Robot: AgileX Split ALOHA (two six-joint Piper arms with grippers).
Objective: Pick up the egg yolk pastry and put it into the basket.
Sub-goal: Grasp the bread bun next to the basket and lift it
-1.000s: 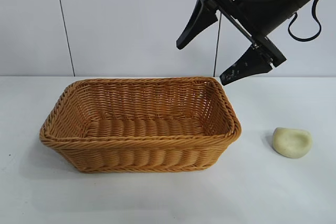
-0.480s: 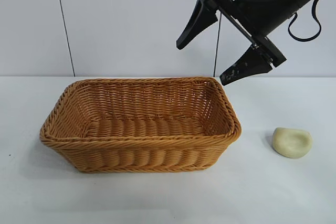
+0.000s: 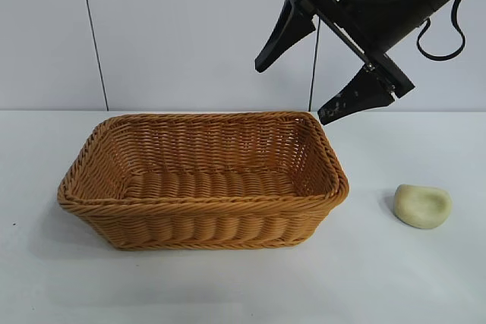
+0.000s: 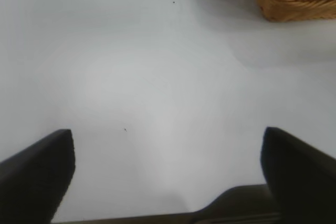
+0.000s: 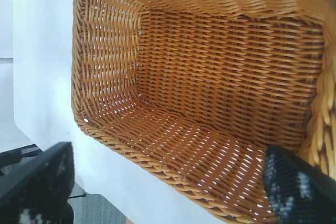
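My right gripper (image 3: 296,81) hangs above the far right corner of the basket (image 3: 201,206), jaws spread wide and grasping nothing. Its wrist view looks down into the bare woven interior. The egg yolk pastry (image 3: 423,206) lies on the white table (image 3: 395,278), to the right of the basket and apart from it. My left gripper (image 4: 168,166) points at bare table near a basket corner, jaws released and wide.

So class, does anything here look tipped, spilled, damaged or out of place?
Nothing stands out. The golden-brown woven wicker basket sits upright and intact on the white table, and the small pale yellow-green egg yolk pastry lies whole beside it, apart from it.
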